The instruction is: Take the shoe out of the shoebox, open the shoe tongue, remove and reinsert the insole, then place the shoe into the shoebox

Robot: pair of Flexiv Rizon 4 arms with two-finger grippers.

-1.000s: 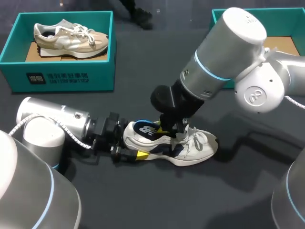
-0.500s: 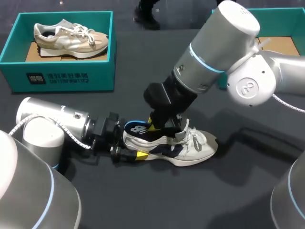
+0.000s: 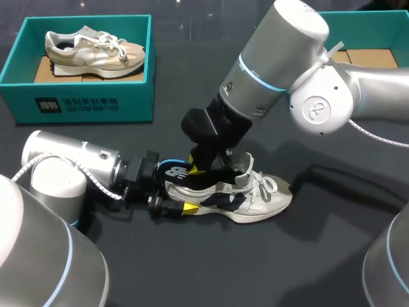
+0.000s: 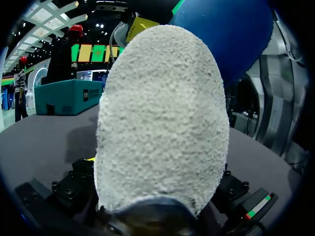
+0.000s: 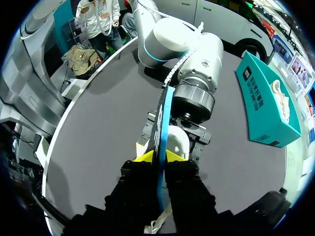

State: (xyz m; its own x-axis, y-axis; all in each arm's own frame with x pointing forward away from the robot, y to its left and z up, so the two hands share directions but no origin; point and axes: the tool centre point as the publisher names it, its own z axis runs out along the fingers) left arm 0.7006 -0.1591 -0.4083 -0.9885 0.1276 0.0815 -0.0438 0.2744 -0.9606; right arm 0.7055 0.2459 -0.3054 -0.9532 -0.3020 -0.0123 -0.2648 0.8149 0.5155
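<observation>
A white and navy shoe stands upright on the dark table, toe to the right. My left gripper comes in low from the left and is shut on its heel, one yellow fingertip against the near side. That heel fills the left wrist view. My right gripper hangs over the heel end, shut on the navy insole, which sticks out rearward over the heel. In the right wrist view the insole runs edge-on between the yellow tips of the right gripper.
A teal shoebox at the back left holds a beige shoe. A second teal box stands at the back right, mostly hidden behind my right arm. My left arm lies low along the table's left.
My right arm has swung left, drawing the insole back out of the shoe and over its heel. The left arm and the shoe have kept still.
</observation>
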